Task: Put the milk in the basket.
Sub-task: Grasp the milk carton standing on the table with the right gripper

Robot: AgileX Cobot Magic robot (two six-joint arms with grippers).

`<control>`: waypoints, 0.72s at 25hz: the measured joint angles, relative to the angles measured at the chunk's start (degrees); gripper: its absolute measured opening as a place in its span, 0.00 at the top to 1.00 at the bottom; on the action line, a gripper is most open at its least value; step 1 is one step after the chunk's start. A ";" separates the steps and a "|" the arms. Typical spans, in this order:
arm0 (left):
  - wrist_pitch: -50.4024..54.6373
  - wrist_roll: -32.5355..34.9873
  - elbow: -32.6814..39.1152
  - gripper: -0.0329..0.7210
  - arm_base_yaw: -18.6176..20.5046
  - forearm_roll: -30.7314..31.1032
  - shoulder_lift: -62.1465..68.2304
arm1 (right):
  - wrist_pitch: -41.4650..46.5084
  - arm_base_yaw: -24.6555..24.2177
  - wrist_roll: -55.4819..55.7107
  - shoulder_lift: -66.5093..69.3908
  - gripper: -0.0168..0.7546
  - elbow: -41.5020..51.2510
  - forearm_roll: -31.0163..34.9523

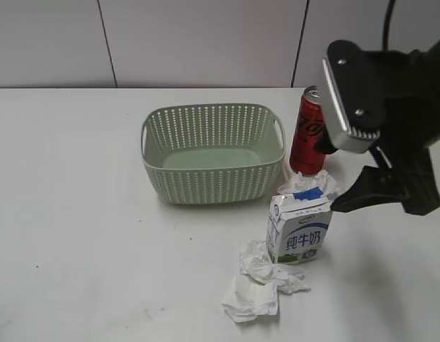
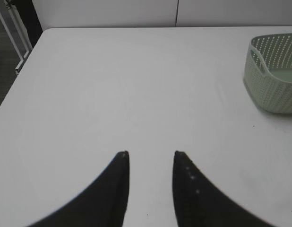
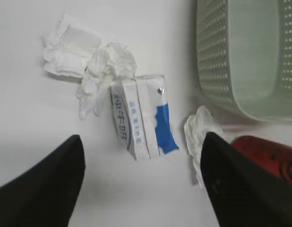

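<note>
Milk carton (image 1: 298,229) is standing upright on the white table (image 1: 77,214), in front of and to the right of the pale green basket (image 1: 213,152), not touching it. Right gripper (image 3: 141,189) is spread wide and empty, hovering above and to the right of the carton; in the right wrist view the carton's blue top patch sits between the two black fingers (image 3: 42,184), nearer the tips. Left gripper (image 2: 150,156) is parted, nothing held, parked over bare table well left of the basket.

Risks, judged from the layout:
- Crumpled tissue (image 1: 259,285) lies against the carton's front base; a second wad (image 1: 309,184) sits behind it by the red soda can (image 1: 309,132). On descent a finger could snag tissue and drag it along or spoil the grip.
- The can stands just behind the carton. The far finger passes close to it in the right wrist view, so the can could be clipped and toppled.
- The carton is thin-walled with a folded top; too much squeeze could buckle it, a high grip could slip off.
- An off-centre close could tip the carton instead of trapping it.
- Basket rim could be caught if the carry is low.

Count: 1 milk carton, 1 basket, 1 soda can, 2 tissue wads visible, 2 grippers.
</note>
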 joint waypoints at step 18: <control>0.00 0.00 0.00 0.64 0.00 0.00 0.00 | -10.84 6.08 -0.92 16.11 0.21 0.00 -8.62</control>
